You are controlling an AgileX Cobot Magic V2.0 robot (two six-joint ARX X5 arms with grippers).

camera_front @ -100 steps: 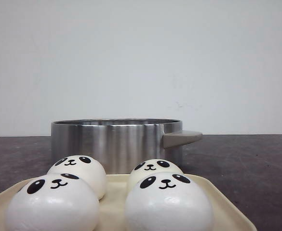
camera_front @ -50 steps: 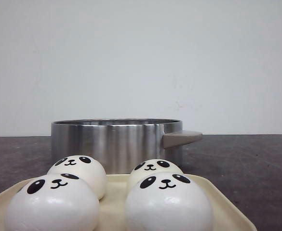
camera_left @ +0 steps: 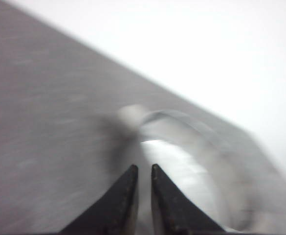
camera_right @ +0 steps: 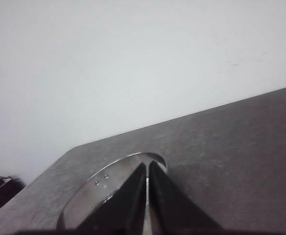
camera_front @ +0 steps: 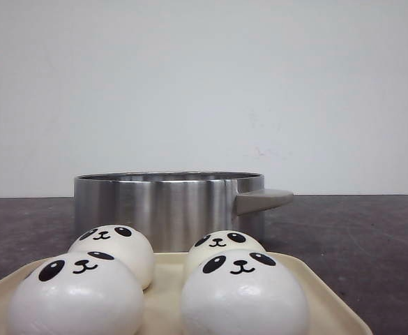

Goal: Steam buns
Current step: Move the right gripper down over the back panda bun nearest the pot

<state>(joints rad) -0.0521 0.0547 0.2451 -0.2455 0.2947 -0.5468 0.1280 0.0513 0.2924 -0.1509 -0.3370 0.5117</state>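
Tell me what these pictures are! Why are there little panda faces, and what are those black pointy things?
These come from a robot with two arms. One camera looks forward over a dark table. There, four white round panda-face buns sit on a cream tray, in front of a shiny steel pot with a beige handle. The other two cameras ride on the robot's wrists. The black pointy things are its fingers: the left pincer is blurry with a thin gap between its tips, and the right pincer is closed. Both wrist cameras see the pot. Neither pincer holds anything, and no bun is in the pot as far as the pictures show.
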